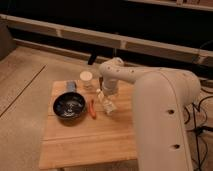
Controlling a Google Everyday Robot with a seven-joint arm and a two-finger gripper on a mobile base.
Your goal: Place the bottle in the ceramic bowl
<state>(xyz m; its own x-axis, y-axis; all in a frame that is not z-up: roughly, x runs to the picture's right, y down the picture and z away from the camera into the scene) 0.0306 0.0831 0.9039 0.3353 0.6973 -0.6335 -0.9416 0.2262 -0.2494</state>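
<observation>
Here the spread gripper (103, 94) hangs over the bottle (108, 105) on a wooden table (85, 141), speckled floor (24, 112) around.

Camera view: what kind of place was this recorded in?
Probably an indoor lab or test room: small wooden table on speckled floor, loose cables at right, gripper over the table.

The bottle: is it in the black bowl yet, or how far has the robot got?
Nothing is finished: the ceramic bowl looks empty. In hand: the gripper, open, hangs low right at the bottle, which is on the table, outside the bowl. Left: grasp, lift, carry over, release.
</observation>
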